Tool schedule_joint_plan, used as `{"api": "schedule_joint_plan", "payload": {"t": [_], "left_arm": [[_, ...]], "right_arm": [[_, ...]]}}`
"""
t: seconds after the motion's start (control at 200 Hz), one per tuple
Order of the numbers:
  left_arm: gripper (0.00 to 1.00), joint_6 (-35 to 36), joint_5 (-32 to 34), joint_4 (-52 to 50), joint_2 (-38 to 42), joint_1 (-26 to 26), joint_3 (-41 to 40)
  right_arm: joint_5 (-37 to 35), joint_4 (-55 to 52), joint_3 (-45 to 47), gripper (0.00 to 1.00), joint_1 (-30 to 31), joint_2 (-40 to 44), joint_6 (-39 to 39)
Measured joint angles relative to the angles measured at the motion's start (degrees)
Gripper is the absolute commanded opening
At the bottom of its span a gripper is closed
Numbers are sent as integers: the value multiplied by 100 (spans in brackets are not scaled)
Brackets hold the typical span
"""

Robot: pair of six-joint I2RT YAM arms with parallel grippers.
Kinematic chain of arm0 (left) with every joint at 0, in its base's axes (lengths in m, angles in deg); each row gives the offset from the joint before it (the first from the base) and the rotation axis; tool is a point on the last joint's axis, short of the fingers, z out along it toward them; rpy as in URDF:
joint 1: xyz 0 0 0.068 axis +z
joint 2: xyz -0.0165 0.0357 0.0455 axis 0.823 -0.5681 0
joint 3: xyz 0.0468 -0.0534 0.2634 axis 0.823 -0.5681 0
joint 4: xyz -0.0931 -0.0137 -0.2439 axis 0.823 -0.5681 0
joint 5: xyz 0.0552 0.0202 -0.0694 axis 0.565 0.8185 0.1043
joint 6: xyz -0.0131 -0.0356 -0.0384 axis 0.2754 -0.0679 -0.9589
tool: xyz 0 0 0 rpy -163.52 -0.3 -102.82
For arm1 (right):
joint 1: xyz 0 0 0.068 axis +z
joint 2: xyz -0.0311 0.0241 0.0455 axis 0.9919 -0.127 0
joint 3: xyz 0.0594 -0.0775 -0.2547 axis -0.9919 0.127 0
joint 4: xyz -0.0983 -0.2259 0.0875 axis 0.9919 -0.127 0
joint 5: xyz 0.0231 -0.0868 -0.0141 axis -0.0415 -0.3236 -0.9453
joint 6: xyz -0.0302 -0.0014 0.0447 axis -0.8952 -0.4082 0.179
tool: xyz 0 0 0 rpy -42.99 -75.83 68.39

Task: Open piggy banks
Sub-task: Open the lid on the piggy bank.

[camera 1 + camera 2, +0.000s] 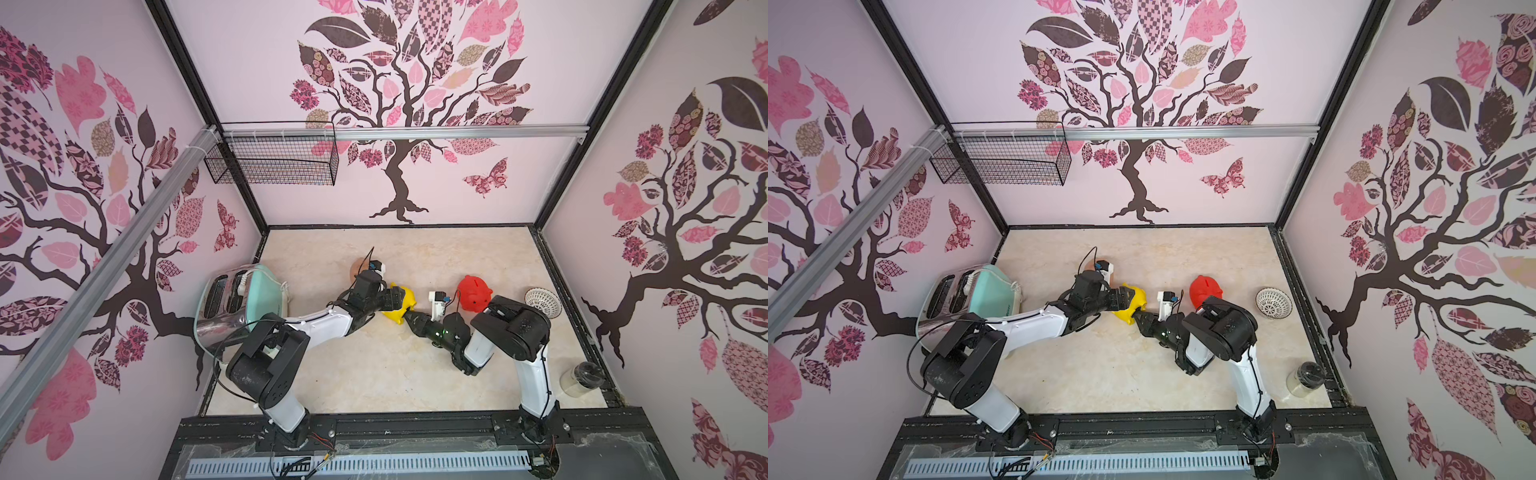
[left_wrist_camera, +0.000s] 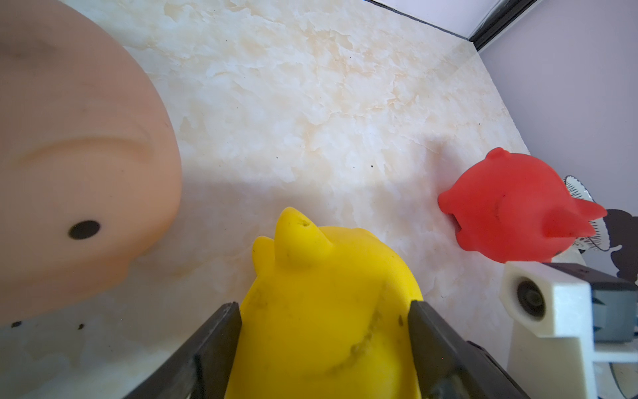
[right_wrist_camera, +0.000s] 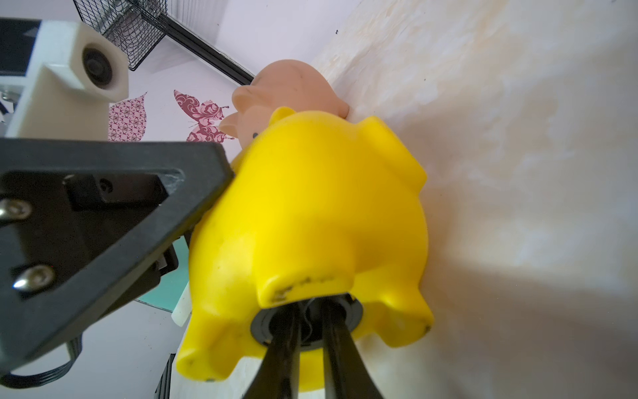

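Yellow piggy bank [image 1: 400, 306]: frame centre in a top view, tipped sideways, clamped across its body by left tool [image 2: 324, 311]. Right tool [image 3: 307, 311]: nearly closed, at black belly plug [image 3: 260, 324]. Peach piggy bank [image 1: 355, 268] upper left and red piggy bank [image 1: 473, 293] right, both apart on desk [image 1: 374, 374].

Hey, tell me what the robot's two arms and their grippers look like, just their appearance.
The left arm and right arm have glossy white links between chunky black joints, thin black cables looping alongside, and a white camera block at each wrist. The left gripper and right gripper are matte black with flat tapering fingers. A green light glows on the right wrist.
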Motion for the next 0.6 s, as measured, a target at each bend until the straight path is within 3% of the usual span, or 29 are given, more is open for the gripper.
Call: {"api": "schedule_joint_plan", "payload": {"t": [0.23,0.6], "left_arm": [[80,20,17,4,-2,0,2],[80,26,50,7,-9,-37,9]], "right_arm": [[-225,-39,15,24,-2,55,22],[-304,-205,-11,16,-39,70,46]]}}
